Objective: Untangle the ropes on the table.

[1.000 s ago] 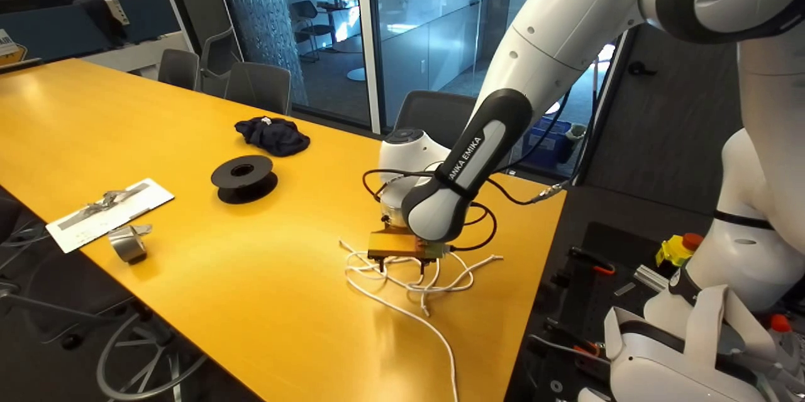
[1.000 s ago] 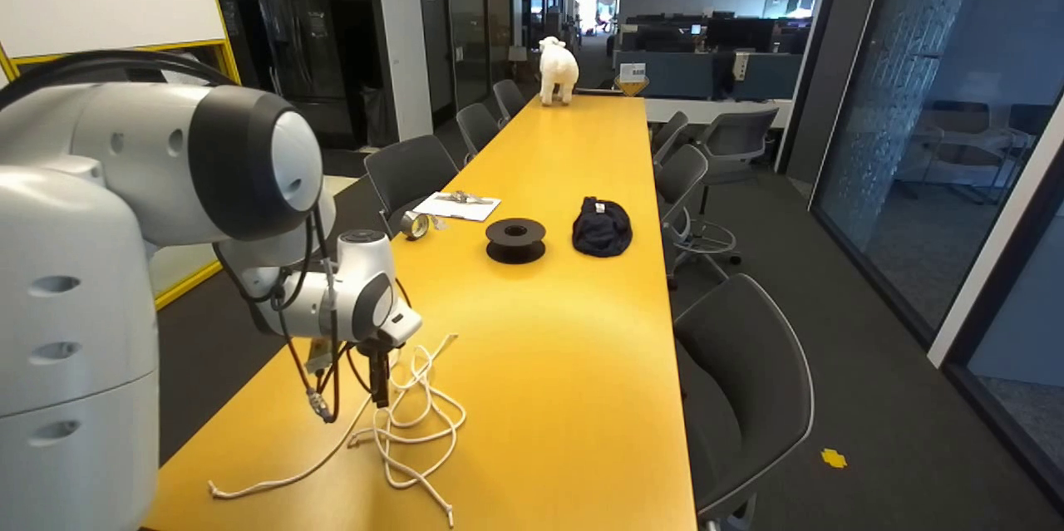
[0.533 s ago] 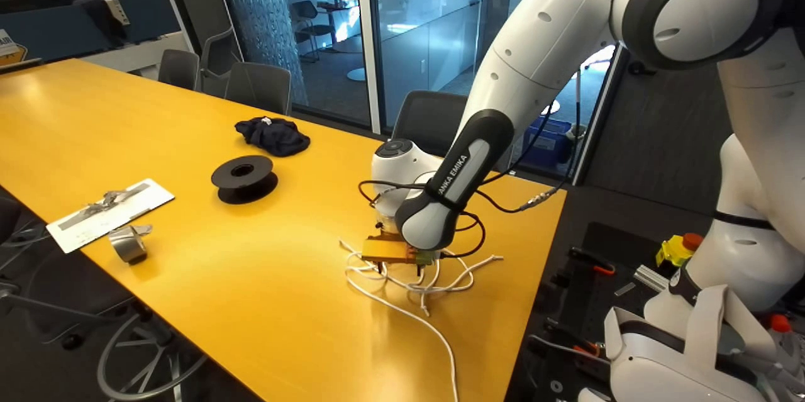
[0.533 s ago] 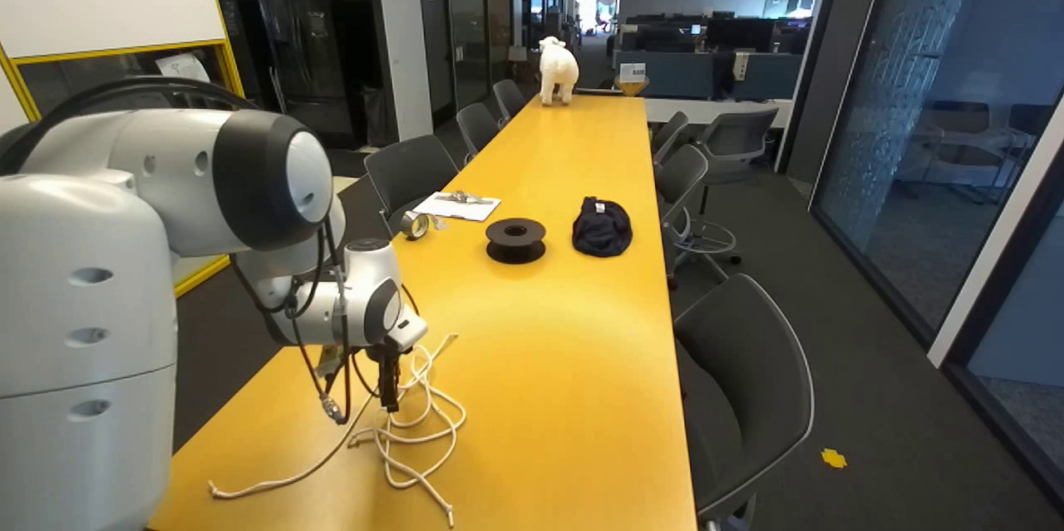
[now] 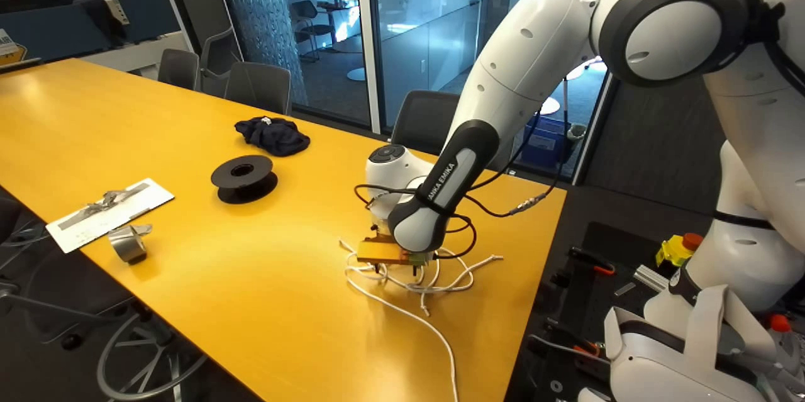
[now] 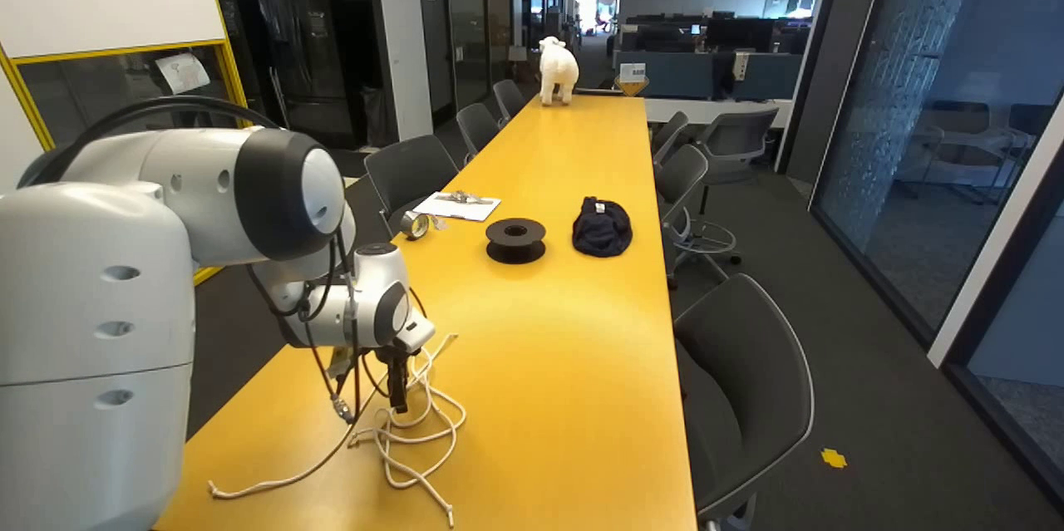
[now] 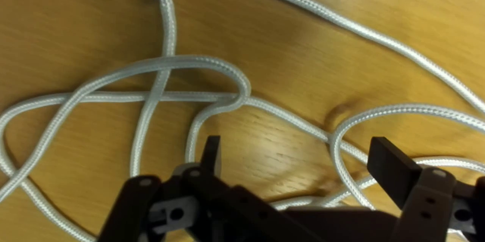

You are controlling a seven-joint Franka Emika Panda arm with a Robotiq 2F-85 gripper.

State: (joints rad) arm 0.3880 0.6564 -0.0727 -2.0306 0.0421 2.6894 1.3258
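Note:
The ropes [image 5: 412, 314] are thin white cords in overlapping loops near the near end of the yellow-orange table [image 5: 283, 301]. They also show in an exterior view [image 6: 463, 415], one long tail stretching away from the tangle. In the wrist view the ropes [image 7: 189, 61] cross in several places, with a knotted end at the top left. My gripper [image 7: 295, 143] points down just above the tangle, fingers wide apart, with nothing held. Bare table and a cord loop show between the fingers. It hovers over the loops in both exterior views [image 5: 396, 270] [image 6: 399, 394]. The gripper body hides part of the ropes.
A black spool [image 5: 244, 183] and a dark cap [image 5: 273, 136] stand farther along the table. A roll of silver tape [image 5: 127, 245] and a flat white board [image 5: 110, 214] lie by the long edge. Chairs [image 6: 748, 381] stand along the sides.
The arm has moved forward along the table and the gripper has come slightly lower over the tangle. The gripper stays open. The ropes have not visibly moved.

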